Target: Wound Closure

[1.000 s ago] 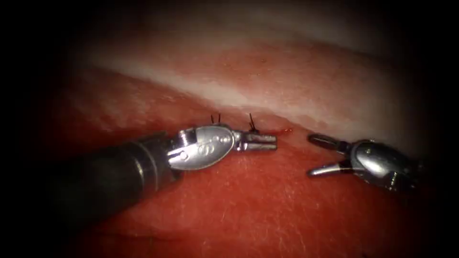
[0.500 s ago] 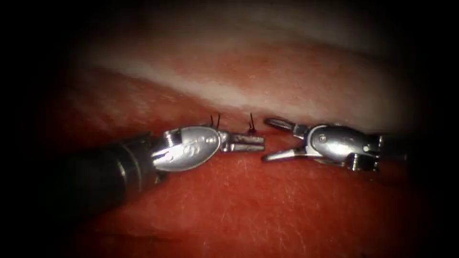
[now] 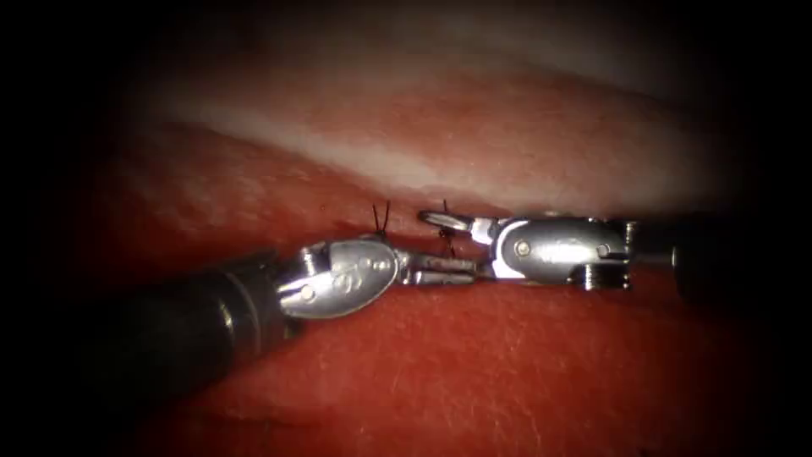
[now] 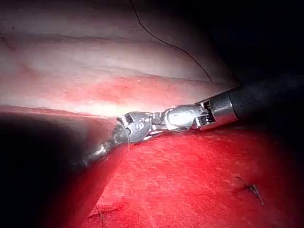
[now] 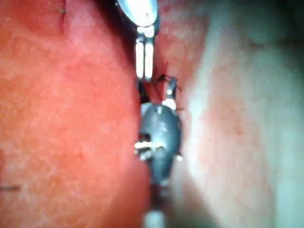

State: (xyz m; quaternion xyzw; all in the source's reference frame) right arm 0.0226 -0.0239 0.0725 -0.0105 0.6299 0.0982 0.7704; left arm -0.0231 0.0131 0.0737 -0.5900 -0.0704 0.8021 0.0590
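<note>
In the endoscope view my left tool comes in from the left, jaws shut, with nothing seen between them. It lies along the cut in the tissue. My right tool reaches in from the right with jaws open. One jaw is above and one below a tied stitch whose short cut ends stand up. The right tool's lower jaw meets the left tool's tip. The right wrist view shows the open right tool at those cut ends beside the left tool. I see no needle.
A second stitch with two short upright cut ends sits on the cut just above the left tool's metal wrist. In the left wrist view a long thread trails over the pale tissue, and older stitches mark the red tissue.
My right tool has travelled left along the cut, from well clear of the stitch to straddling it with open jaws. My left tool has slid slightly left and down, jaws still shut.
</note>
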